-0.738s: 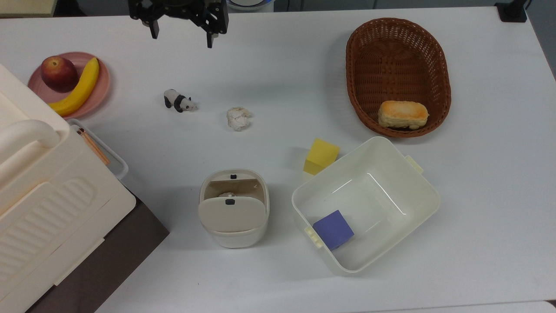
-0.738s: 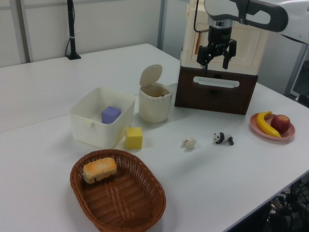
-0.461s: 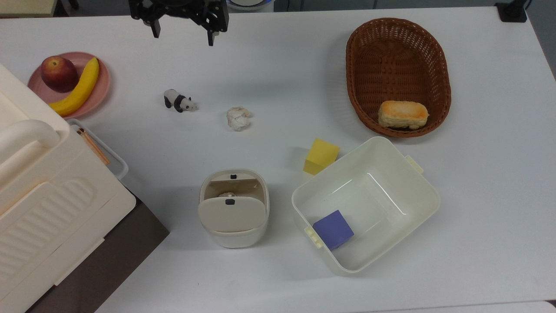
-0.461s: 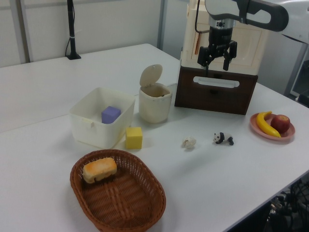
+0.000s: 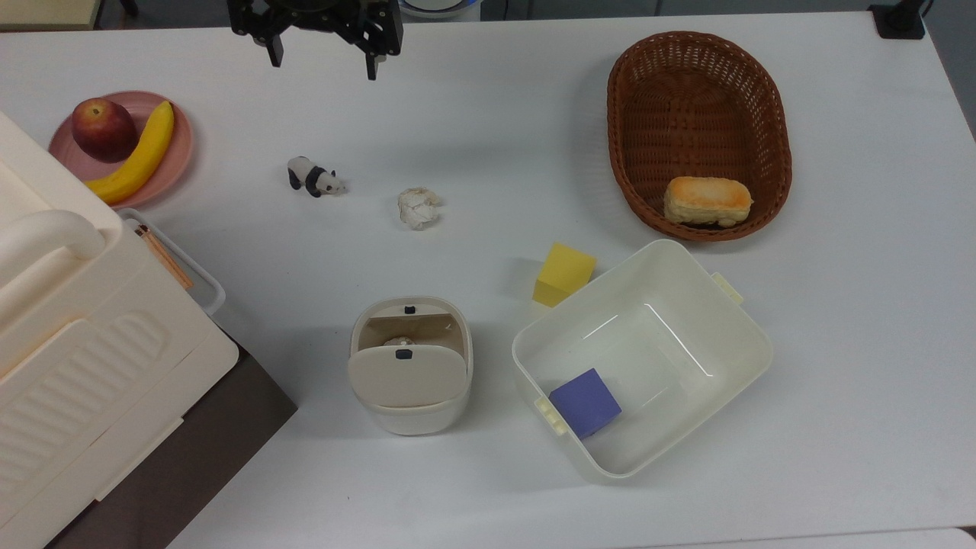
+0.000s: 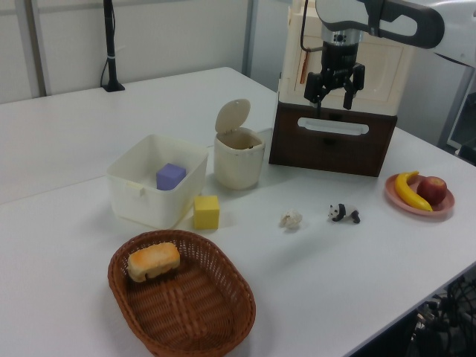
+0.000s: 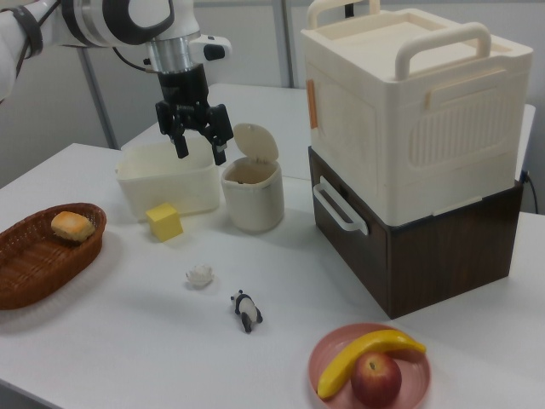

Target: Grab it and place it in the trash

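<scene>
The crumpled off-white paper ball (image 5: 418,208) (image 6: 291,219) (image 7: 199,274) lies on the white table, to the right of the toy panda in the top view. The trash (image 5: 410,364) (image 6: 238,158) (image 7: 252,194) is a small cream bin with its flap lid raised; something pale lies inside it. My gripper (image 5: 321,67) (image 6: 332,99) (image 7: 200,149) hangs open and empty high above the table, near the top edge of the top view, well away from the paper ball.
A toy panda (image 5: 312,177) stands by the paper. A pink plate (image 5: 178,164) holds an apple and a banana. A cream tub (image 5: 732,335) holds a purple cube, with a yellow cube (image 5: 563,274) beside it. A wicker basket (image 5: 698,84) holds bread. A big cream box (image 5: 84,358) stands at the top view's left.
The gripper has barely moved, staying near the top edge in the top view. Nothing on the table has moved.
</scene>
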`<act>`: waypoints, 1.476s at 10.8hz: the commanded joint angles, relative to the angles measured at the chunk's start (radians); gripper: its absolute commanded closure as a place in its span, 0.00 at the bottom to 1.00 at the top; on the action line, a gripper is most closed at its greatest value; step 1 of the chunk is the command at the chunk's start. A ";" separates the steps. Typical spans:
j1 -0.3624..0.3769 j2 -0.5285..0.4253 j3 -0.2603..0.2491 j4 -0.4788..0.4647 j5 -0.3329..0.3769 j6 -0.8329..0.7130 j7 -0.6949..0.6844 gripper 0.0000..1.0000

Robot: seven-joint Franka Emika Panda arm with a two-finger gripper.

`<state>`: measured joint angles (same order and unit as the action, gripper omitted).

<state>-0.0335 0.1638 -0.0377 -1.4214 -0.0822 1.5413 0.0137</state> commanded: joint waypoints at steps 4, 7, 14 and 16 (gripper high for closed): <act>0.004 -0.020 -0.010 -0.007 0.042 -0.018 -0.031 0.00; 0.006 -0.020 -0.010 -0.011 0.041 -0.018 -0.029 0.00; -0.009 -0.018 -0.013 -0.008 0.039 -0.009 -0.032 0.00; -0.017 -0.017 -0.013 -0.010 0.039 -0.007 -0.040 0.00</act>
<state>-0.0477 0.1613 -0.0401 -1.4202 -0.0603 1.5413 0.0054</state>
